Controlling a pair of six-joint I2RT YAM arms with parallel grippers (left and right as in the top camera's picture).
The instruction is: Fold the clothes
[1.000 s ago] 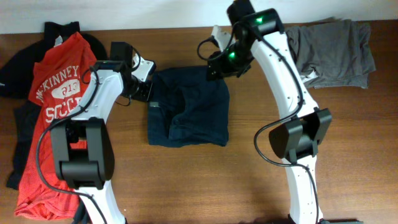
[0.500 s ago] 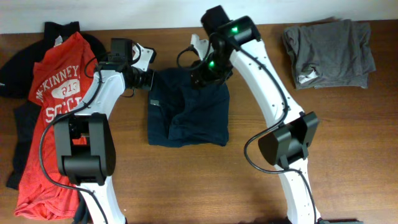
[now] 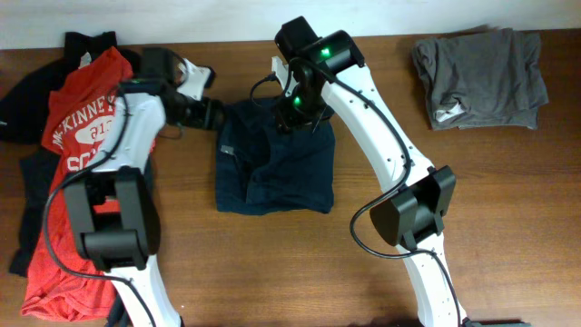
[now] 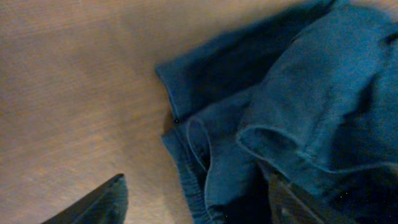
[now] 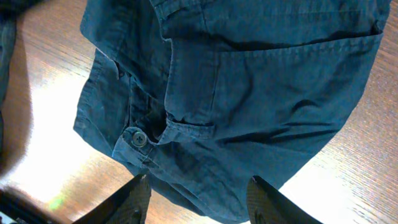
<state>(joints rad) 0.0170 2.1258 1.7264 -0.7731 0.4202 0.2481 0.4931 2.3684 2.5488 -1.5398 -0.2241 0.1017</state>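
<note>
Lying in a rough, wrinkled square on the table [image 3: 508,227], midway along its far edge, the navy shorts [image 3: 275,168] look only part-folded. The left gripper [image 4: 196,186] hangs at their far left corner, fingers spread and holding nothing. The right gripper [image 5: 200,190] hovers over their far edge, likewise spread and empty. This looks like a pause between grips, so the next move calls for pinching an edge cleanly before folding over. A red T-shirt [image 3: 86,136] and black pieces [image 3: 27,91] lie by the left edge.
</note>
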